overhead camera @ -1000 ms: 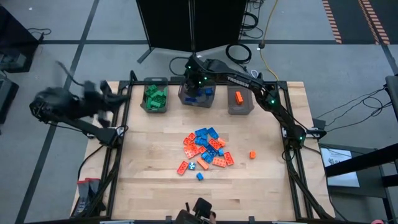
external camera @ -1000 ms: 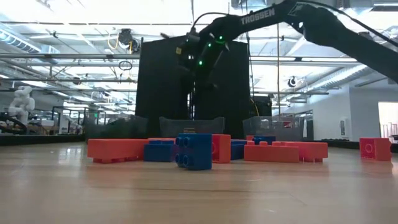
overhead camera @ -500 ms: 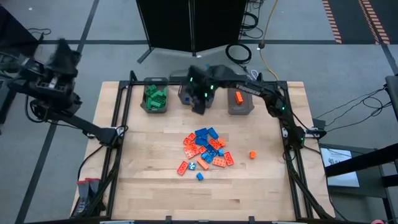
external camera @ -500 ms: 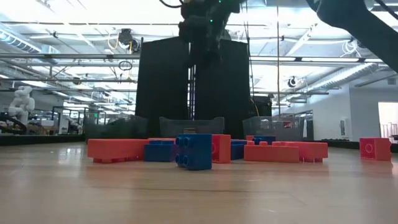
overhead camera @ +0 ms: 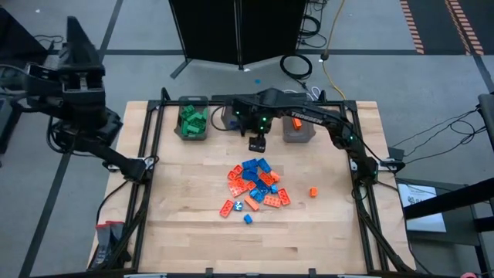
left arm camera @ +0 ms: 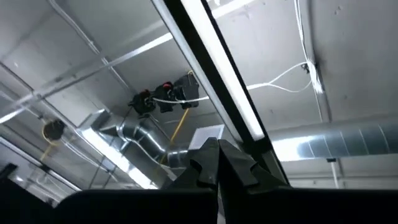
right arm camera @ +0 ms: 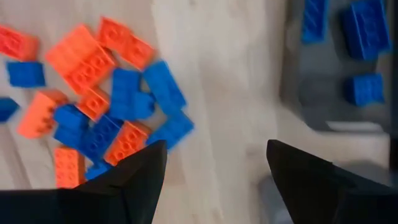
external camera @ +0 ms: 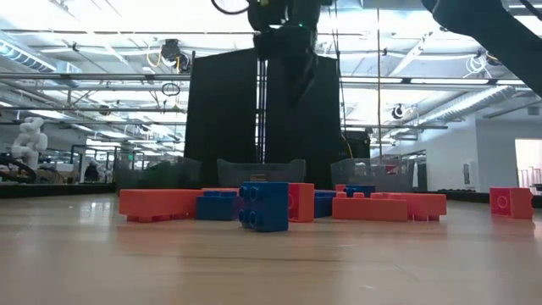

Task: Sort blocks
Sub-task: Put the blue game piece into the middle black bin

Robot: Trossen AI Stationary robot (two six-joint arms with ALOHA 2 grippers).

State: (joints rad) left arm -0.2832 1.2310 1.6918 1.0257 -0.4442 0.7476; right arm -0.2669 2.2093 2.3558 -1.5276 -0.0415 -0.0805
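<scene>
A heap of blue and orange-red blocks (overhead camera: 255,185) lies on the table's middle, and it also shows in the right wrist view (right arm camera: 106,106). One orange block (overhead camera: 313,191) lies apart to the right. Three grey bins stand along the far edge: green blocks fill the left bin (overhead camera: 191,120), blue ones the middle bin (right arm camera: 342,56), and one orange block sits in the right bin (overhead camera: 297,123). My right gripper (overhead camera: 257,142) hovers open and empty between the middle bin and the heap (right arm camera: 214,165). My left gripper (left arm camera: 217,152) is shut, raised beyond the table's left edge (overhead camera: 77,46), pointing at the ceiling.
Black frame rails (overhead camera: 154,131) run along the table's left and right edges. Bare wood lies left of the heap and along the near edge. In the low view a blue block (external camera: 264,206) and orange blocks (external camera: 161,203) stand in front, the bins behind them.
My right gripper has moved from above the middle bin toward the near edge and now hangs between that bin and the heap. My left arm has swung up and outward past the table's left edge. The blocks on the table have stayed put.
</scene>
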